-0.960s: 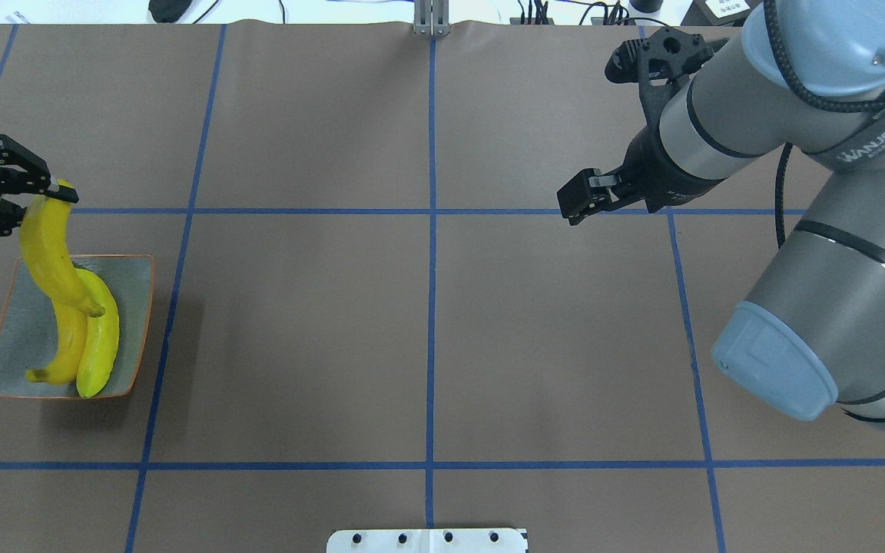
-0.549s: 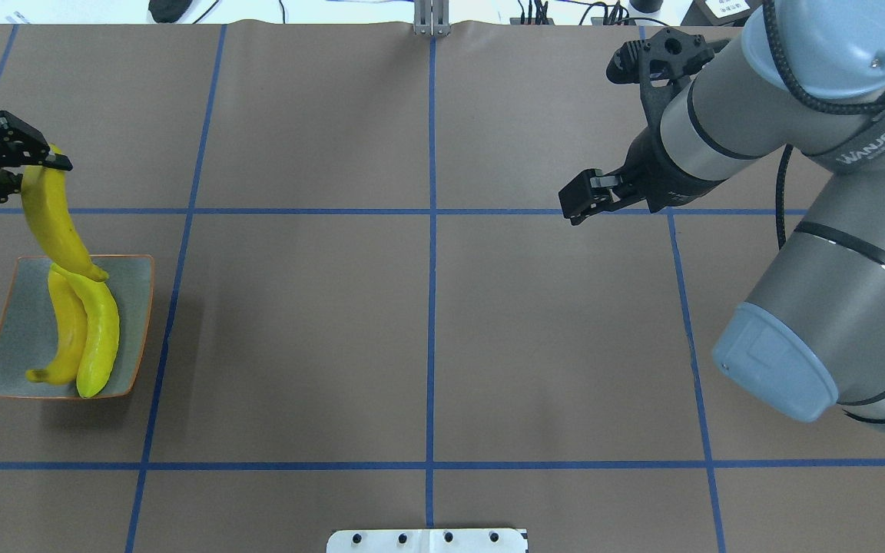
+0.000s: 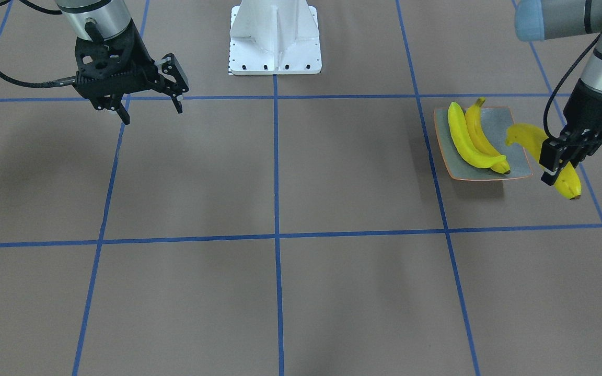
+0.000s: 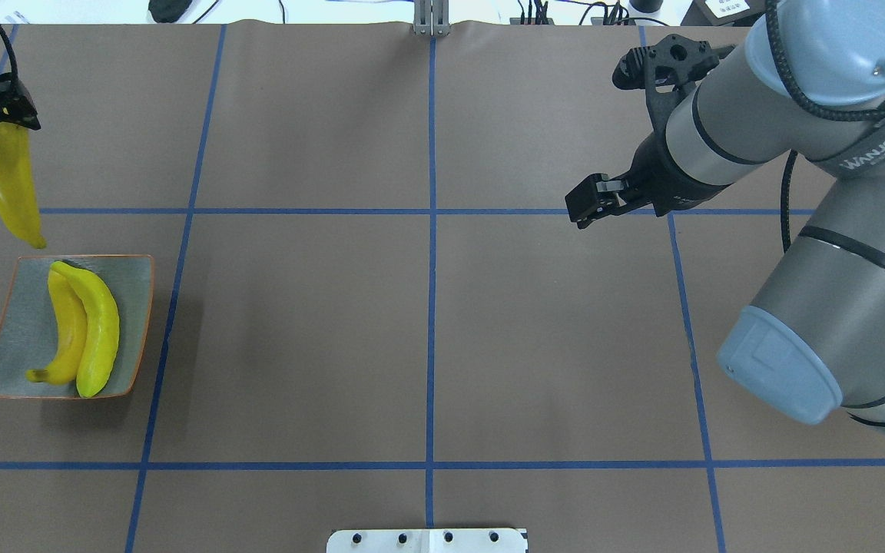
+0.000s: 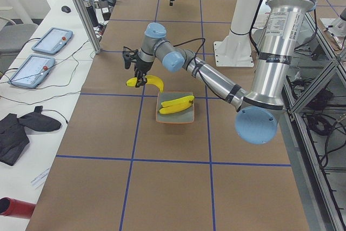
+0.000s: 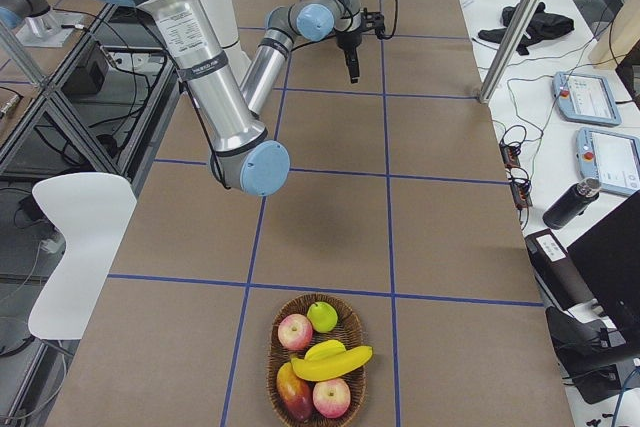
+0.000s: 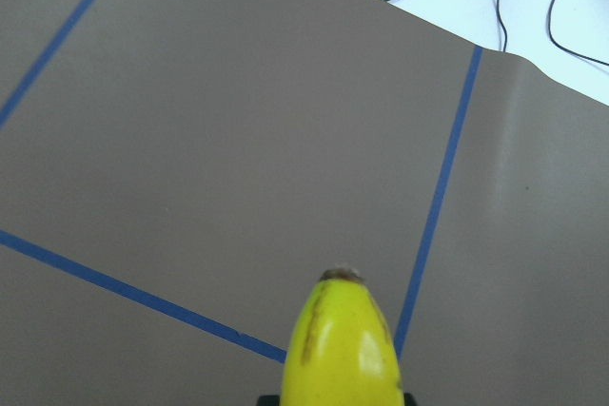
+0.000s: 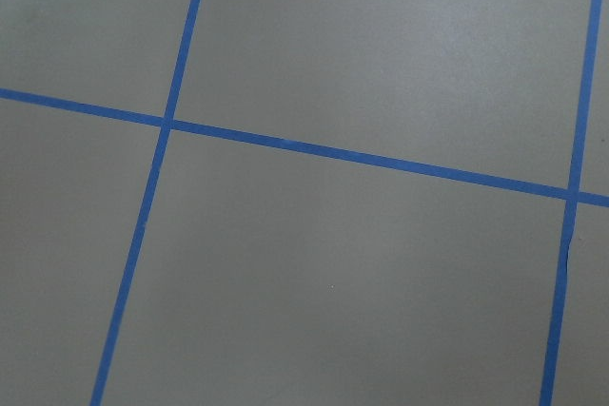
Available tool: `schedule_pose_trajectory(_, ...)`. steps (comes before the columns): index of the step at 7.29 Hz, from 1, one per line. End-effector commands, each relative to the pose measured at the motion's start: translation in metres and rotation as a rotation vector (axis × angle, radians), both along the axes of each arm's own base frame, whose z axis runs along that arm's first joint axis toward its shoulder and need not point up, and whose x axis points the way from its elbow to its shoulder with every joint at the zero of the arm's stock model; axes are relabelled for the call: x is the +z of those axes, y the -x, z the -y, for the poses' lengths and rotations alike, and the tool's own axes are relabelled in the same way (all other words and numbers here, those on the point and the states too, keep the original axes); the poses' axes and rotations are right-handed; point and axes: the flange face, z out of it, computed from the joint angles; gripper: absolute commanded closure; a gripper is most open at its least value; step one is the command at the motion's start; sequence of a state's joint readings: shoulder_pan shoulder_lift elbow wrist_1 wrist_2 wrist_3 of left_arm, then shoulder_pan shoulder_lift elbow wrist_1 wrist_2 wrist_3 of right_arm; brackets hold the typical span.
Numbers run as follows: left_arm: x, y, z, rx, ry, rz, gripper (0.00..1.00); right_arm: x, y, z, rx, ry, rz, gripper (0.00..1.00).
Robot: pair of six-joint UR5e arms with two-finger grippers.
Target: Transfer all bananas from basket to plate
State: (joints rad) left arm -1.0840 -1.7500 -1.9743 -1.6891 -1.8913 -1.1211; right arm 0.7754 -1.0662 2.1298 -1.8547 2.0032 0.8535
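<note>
Fingers on the left gripper (image 3: 557, 166) are clamped on one banana (image 4: 11, 184) around its middle. It dangles in the air just past the far edge of the plate (image 4: 28, 307), not over it. The right gripper (image 3: 150, 111) hangs spread wide with nothing in it, well off to the other side. Two bananas (image 4: 85, 330) are lying side by side on the plate already. My worry: let go here and it hits the table (image 4: 427, 346), and even with a grip near the middle it could swing or slide out. Hard bits: overhead crops the left gripper at the frame edge, and the wrist cam shows only the banana tip and table. The basket (image 6: 318, 367) shows up only in the two side views, with at least one banana left among other fruit (image 6: 296, 331).
</note>
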Motion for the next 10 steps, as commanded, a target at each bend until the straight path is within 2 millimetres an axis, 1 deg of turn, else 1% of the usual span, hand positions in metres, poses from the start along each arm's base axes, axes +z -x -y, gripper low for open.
schedule_pose_trajectory(1,0.013,-0.034,-0.014,0.045,0.0,0.246,1.0,0.009,0.0,0.0,0.0,0.008,-0.01,0.01)
schedule_pose_trajectory(2,0.01,-0.051,-0.027,0.07,-0.01,0.338,1.0,0.008,0.0,0.0,0.0,0.006,-0.008,0.01)
schedule_pose_trajectory(3,0.002,-0.067,-0.043,0.098,-0.02,0.394,1.0,0.009,0.001,0.0,0.0,0.009,-0.011,0.01)
schedule_pose_trajectory(4,-0.004,-0.089,-0.06,0.128,-0.04,0.437,1.0,0.011,0.002,0.0,-0.001,0.01,-0.014,0.01)
schedule_pose_trajectory(5,-0.001,-0.105,-0.07,0.151,-0.038,0.459,1.0,0.011,0.002,0.001,0.0,0.008,-0.014,0.01)
schedule_pose_trajectory(6,0.002,-0.111,-0.075,0.145,-0.037,0.472,1.0,0.017,0.003,-0.001,-0.004,0.018,-0.022,0.01)
schedule_pose_trajectory(8,0.012,-0.139,-0.096,0.2,-0.033,0.57,1.0,0.019,0.009,-0.004,-0.012,0.016,-0.028,0.01)
schedule_pose_trajectory(10,0.019,-0.147,-0.103,0.226,-0.012,0.608,1.0,0.021,0.01,-0.006,-0.016,0.017,-0.031,0.01)
